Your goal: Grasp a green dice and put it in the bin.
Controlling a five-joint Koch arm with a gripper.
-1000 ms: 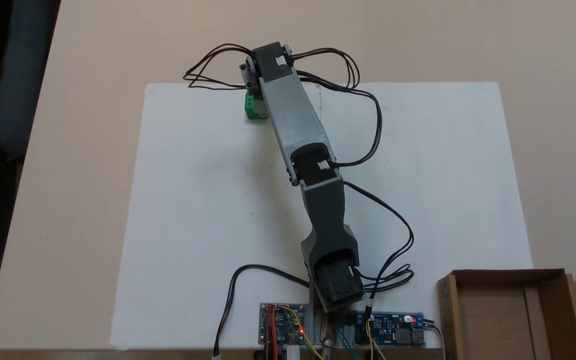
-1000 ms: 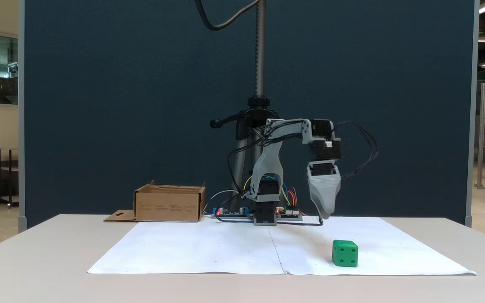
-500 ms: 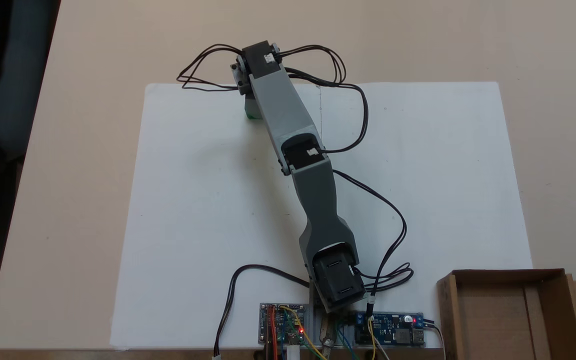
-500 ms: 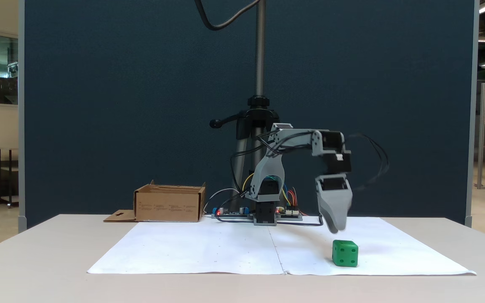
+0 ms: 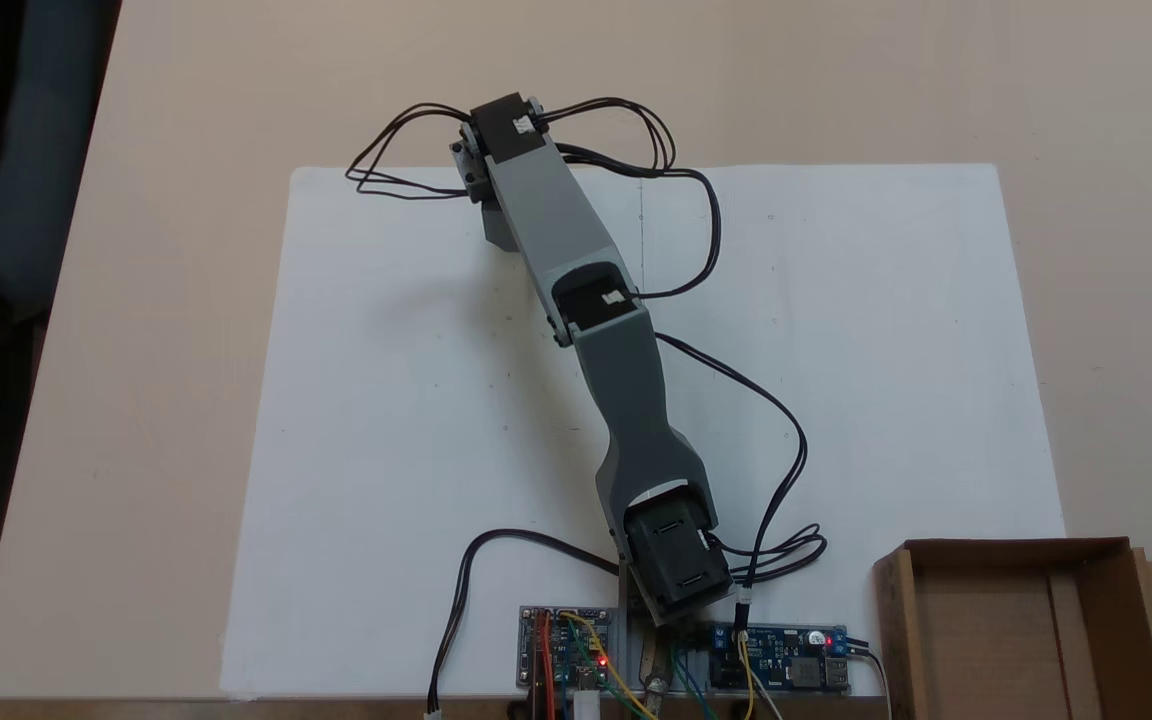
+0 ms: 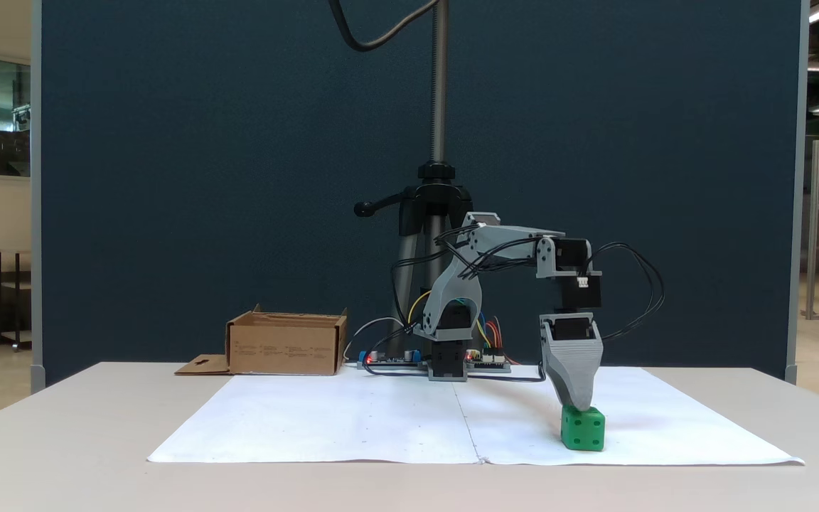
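The gripper (image 6: 580, 407) has come down onto the top of the green dice (image 6: 583, 429), ready to grab, but I cannot tell if it is spread.

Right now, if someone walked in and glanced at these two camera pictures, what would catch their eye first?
Probably the bright green dice near the front edge of the white paper sheet in a fixed view, with the grey gripper pointing down at a slant, its tip at the dice's top. Next, the brown cardboard bin, far off beside the arm's base and its lit circuit boards.
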